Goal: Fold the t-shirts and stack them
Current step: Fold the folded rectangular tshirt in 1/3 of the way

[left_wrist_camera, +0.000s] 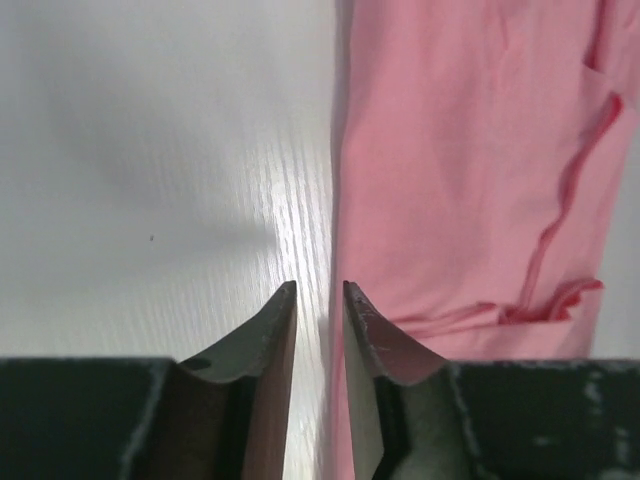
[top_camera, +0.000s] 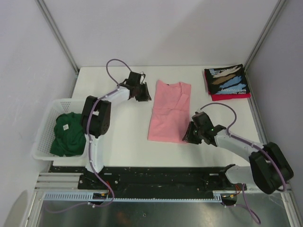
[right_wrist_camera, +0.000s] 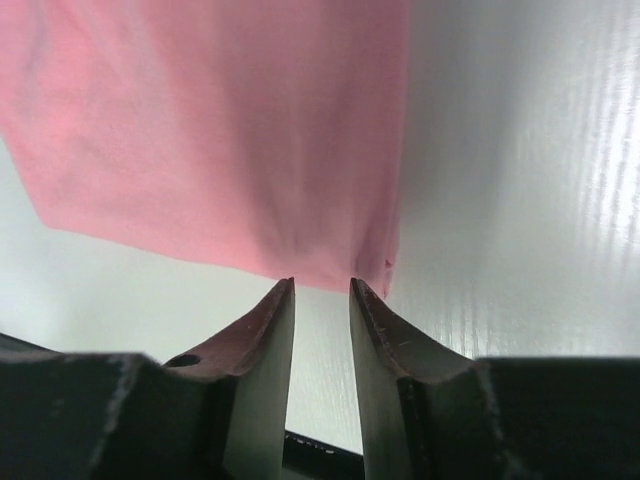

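Note:
A light pink t-shirt lies in a long folded strip at mid-table. My left gripper sits at its far left edge. In the left wrist view its jaws stand slightly open, bare table and the pink t-shirt's edge showing in the gap. My right gripper is at the near right corner. It is open, and the pink hem lies just beyond its tips. A black printed t-shirt rests folded on a red one at the back right. A dark green t-shirt is bunched in the basket.
The white slatted basket stands at the table's left edge beside the left arm's base. Metal frame posts rise at the back corners. The table's near edge runs just below the right gripper.

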You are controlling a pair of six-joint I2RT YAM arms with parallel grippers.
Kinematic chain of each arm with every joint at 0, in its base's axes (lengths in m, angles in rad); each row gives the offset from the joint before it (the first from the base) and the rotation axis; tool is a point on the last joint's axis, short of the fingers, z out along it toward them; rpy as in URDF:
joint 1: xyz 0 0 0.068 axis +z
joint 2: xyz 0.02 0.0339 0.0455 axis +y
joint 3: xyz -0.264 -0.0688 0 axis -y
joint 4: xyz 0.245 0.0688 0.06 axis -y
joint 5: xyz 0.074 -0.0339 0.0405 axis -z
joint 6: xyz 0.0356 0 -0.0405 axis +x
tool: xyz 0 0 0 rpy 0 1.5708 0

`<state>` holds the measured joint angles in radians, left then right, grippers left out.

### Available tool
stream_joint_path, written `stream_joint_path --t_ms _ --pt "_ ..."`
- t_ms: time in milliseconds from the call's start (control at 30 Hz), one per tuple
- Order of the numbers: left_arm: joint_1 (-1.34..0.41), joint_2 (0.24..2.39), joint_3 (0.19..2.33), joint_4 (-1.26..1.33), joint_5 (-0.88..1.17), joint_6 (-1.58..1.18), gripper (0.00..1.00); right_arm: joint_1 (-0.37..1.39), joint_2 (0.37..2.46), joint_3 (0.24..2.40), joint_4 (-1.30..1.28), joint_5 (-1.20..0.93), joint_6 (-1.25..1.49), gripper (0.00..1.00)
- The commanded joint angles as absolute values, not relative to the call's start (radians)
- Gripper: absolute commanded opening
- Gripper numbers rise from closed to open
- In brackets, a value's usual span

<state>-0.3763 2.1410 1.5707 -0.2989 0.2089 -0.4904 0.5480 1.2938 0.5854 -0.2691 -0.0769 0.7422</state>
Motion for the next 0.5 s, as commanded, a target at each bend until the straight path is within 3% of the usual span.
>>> stream_joint_path --t_ms 0,467 --pt "-0.376 1.934 1.504 -0.308 0.214 -0.485 0.32 0.512 1.175 0.587 -0.367 -0.064 0.753 0.36" --pt "-0.51 1.563 0.988 -0.264 0.208 -0.585 0.35 0.489 1.235 0.585 -0.341 -0.084 0.784 0.37"
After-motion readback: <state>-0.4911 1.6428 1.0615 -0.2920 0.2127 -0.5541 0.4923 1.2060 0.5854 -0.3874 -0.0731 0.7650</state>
